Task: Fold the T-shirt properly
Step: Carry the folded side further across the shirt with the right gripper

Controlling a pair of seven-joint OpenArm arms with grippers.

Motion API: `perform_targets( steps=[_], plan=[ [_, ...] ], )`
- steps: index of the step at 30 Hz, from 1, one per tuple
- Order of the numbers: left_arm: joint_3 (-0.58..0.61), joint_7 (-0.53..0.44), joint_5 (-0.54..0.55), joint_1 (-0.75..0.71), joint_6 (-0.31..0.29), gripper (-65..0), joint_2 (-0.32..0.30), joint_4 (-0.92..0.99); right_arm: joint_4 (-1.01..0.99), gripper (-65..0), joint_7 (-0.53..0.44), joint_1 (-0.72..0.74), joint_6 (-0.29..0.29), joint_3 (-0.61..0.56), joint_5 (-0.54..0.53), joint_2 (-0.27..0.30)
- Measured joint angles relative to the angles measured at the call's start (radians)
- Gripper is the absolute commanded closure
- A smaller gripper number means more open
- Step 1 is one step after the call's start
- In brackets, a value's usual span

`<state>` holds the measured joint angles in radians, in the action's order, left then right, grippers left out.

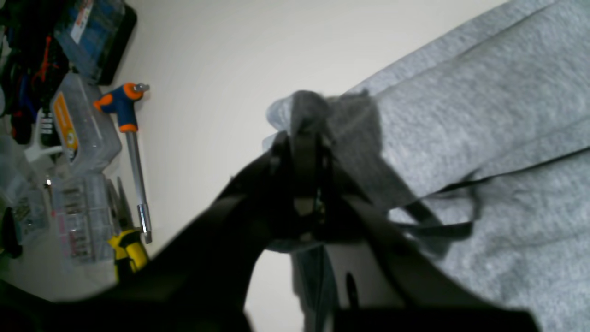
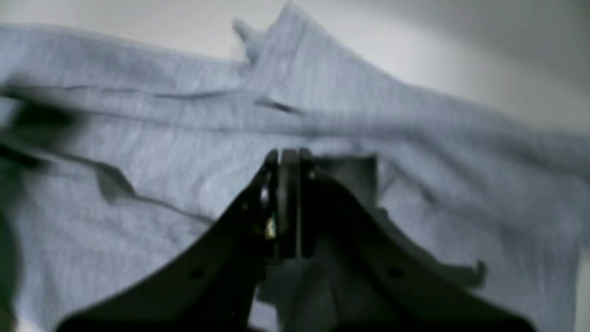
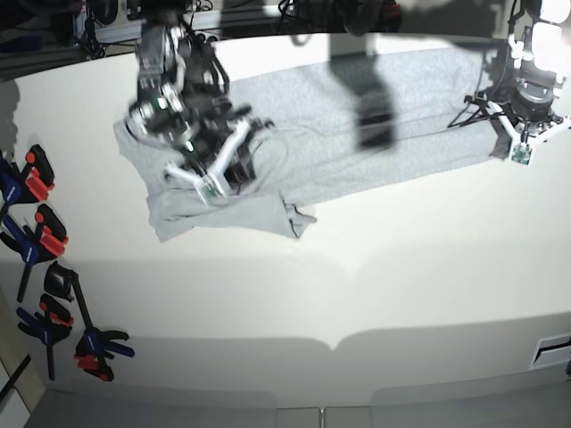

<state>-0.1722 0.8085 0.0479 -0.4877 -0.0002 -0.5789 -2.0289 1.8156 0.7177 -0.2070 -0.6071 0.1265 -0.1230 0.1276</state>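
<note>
Your shirt lies spread across the far half of the table, stretched between the two arms, with a rumpled sleeve-and-hem bunch sagging toward you near the right gripper. It is light, limp jersey — it will not hold a shape, it drapes and creases wherever it is unsupported, and a single layer can slide off the layer beneath it. The left gripper has its fingers together on a pinched tuft at the cloth's edge; you can see the grey fabric bulging out above the tips. The right gripper's fingers are pressed together too, tips held up over the cloth, but the wrist view is too soft to say whether any fabric is actually caught between them or they are empty. For a clean fold I would judge the best holds to be at seams, hem or shoulder line, where the doubled cloth gives more to bite on — mid-panel pinches tend to lift one layer only. Keep the two holds level and the span between them lightly taut, or the middle will belly and wrinkle.
</note>
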Motion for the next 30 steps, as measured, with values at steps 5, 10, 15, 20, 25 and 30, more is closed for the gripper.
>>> perform_targets(
  steps=[5, 10, 15, 20, 25, 30],
  plan=[
    [0.000, 0.000, 0.000, 0.000, 0.000, 0.0, 0.000, 0.000, 0.079, 0.0, -0.006, -0.097, 0.004, 0.133, -0.041, 0.002],
    [0.000, 0.000, -0.001, 0.001, 0.000, 0.0, 0.000, 0.000, 0.083, 0.0, -0.019, -0.077, 0.001, 0.167, -0.119, 0.002],
    [0.000, -0.001, -0.001, 0.001, 0.000, 0.0, -0.002, 0.000, 0.084, -15.6, 0.054, 0.011, 0.000, 0.049, -0.063, 0.030],
    [0.000, -0.001, -0.001, 0.001, 0.000, 0.0, -0.001, 0.000, 0.084, -16.2, 0.051, 0.062, 0.005, -0.174, 0.040, 0.165],
    [0.000, -0.001, -0.001, 0.001, 0.000, 0.0, -0.001, 0.000, 0.084, -16.2, 0.052, 0.102, 0.166, -0.396, 0.190, 0.214],
    [0.000, -0.001, 0.000, 0.000, 0.000, 0.0, 0.000, 0.000, 0.084, -16.2, 0.050, 0.150, 0.297, -0.547, 0.339, 0.219]
  ],
)
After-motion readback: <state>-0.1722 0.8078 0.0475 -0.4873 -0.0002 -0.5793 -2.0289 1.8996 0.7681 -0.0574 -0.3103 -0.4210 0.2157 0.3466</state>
